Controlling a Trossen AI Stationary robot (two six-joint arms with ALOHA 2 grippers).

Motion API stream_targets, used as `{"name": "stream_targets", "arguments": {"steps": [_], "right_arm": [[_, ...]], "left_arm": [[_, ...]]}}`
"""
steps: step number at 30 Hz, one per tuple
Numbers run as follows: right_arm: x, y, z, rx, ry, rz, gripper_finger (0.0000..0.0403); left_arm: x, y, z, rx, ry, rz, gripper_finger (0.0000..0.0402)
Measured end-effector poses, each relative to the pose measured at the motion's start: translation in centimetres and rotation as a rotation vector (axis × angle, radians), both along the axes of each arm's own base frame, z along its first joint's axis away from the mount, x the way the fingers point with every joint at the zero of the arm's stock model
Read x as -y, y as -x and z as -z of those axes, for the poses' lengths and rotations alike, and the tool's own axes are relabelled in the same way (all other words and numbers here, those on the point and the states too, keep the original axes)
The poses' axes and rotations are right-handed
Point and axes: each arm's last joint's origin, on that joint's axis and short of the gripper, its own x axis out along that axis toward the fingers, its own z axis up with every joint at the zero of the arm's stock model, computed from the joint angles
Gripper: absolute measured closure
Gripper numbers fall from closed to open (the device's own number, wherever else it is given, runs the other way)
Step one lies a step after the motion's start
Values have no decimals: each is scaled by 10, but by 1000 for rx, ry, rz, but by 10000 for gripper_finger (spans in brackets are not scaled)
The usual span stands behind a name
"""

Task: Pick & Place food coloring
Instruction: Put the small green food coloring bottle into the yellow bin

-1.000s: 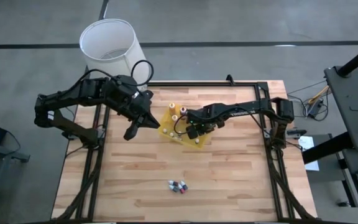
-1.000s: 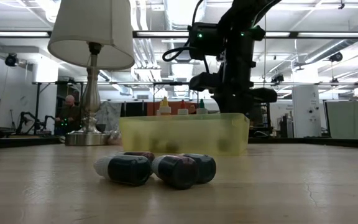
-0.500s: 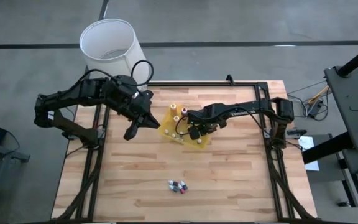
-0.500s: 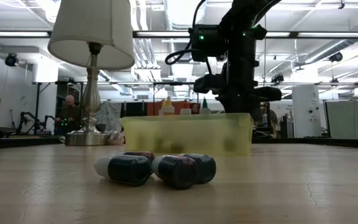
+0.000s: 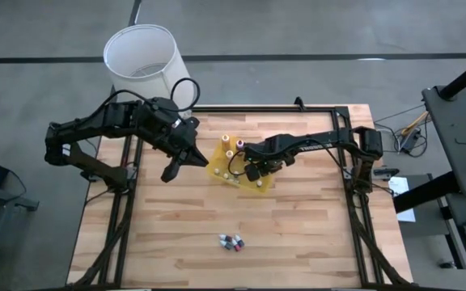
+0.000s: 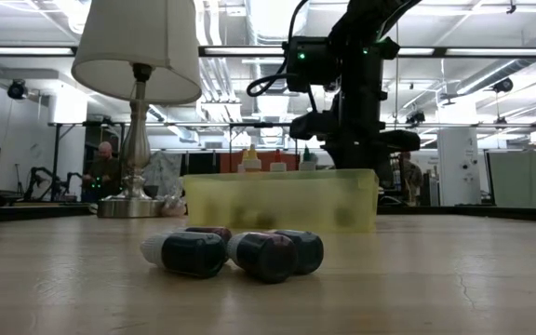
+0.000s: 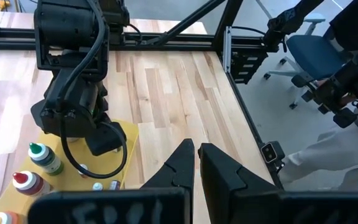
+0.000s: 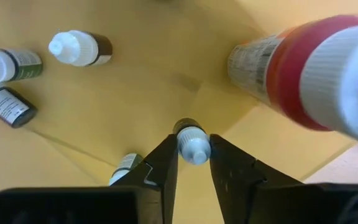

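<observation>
Item: right gripper (image 8: pixel 194 163), inside the yellow tray (image 5: pixel 217 170) at table centre. I am keeping its fingers narrow around a white-capped vial (image 8: pixel 193 147), apparently setting it down. Left gripper (image 7: pixel 196 163), at tray's nine o'clock, pressed together, waiting.

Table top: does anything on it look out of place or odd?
Yes. Four small dark vials lie on their sides in a loose cluster on the bare wooden table, well apart from the yellow tray that holds the other bottles. Nothing looks spilled or damaged.
</observation>
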Motion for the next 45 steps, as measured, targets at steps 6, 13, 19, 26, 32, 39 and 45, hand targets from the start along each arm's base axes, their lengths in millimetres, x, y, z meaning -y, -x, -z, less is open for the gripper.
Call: {"name": "stream_targets", "arguments": {"steps": [6,13,19,26,32,39,45], "right_arm": [[0,0,0,1,6,7,281],[-1,0,0,3,4,18,244],[-7,-1,-15,18,11,-6,229],[-16,-3,-48,97,26,-76,223],[-57,-6,-79,198,84,-270,223],[-122,2,-92,267,89,-503,223],[-161,10,-94,309,-5,-646,223]], "left_arm": [[0,0,0,0,-1,0,401],[0,0,0,0,-1,0,401],[0,0,0,0,0,0,401],[0,0,0,-2,6,-4,401],[0,3,1,-28,30,-19,401],[1,15,8,-9,47,-35,401],[2,19,28,97,116,-48,401]]}}
